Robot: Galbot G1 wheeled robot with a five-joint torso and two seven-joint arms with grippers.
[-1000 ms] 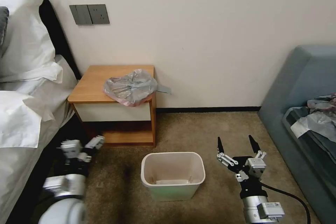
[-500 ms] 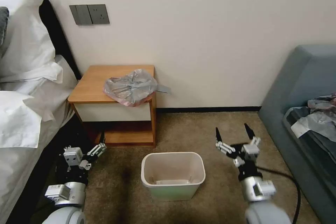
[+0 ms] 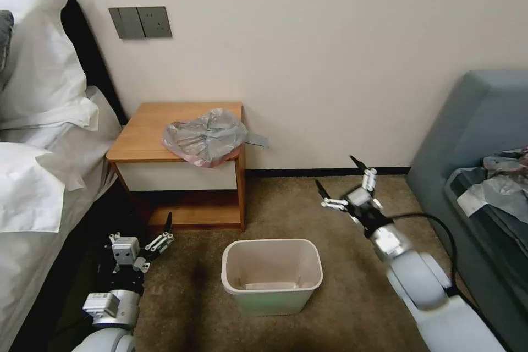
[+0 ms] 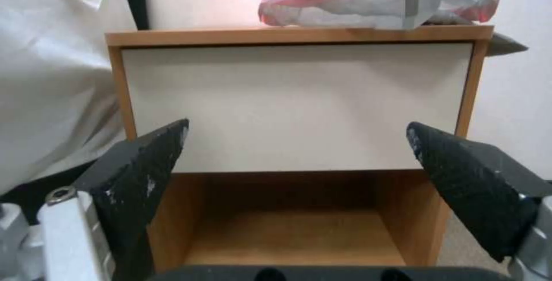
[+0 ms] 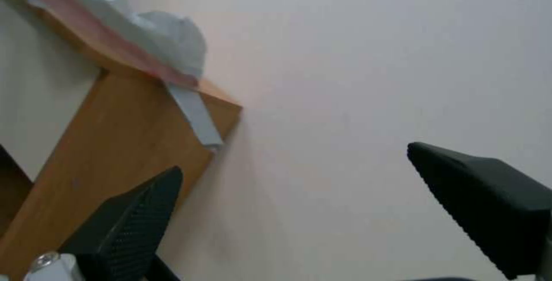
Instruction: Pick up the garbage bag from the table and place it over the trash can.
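Observation:
The garbage bag (image 3: pixel 204 136) lies crumpled on the right half of the table (image 3: pixel 146 126), its pinkish rim hanging over the front edge. On the carpet in front of the table stands the trash can (image 3: pixel 269 300), with no bag over it. My left gripper (image 3: pixel 146 234) is open, low by the table's left front. In its wrist view the left gripper (image 4: pixel 296 143) faces the drawer front, with the bag (image 4: pixel 374 1) on the table (image 4: pixel 287 35) above. My right gripper (image 3: pixel 338 175) is open to the right of the table. The right gripper (image 5: pixel 293 164) sits to the right of the bag (image 5: pixel 144 31) and table side (image 5: pixel 115 143).
A bed with white pillows (image 3: pixel 33 121) runs along the left. A grey-blue sofa (image 3: pixel 484 121) at the right holds a pale plastic heap (image 3: pixel 500 187). The wall with a switch plate (image 3: pixel 140 22) is behind the table. Brown carpet (image 3: pixel 286 203) lies between table and sofa.
My right gripper has moved forward and left over the carpet toward the table's right side, turning as it went. My left gripper has shifted slightly right. The bag and bin have not moved.

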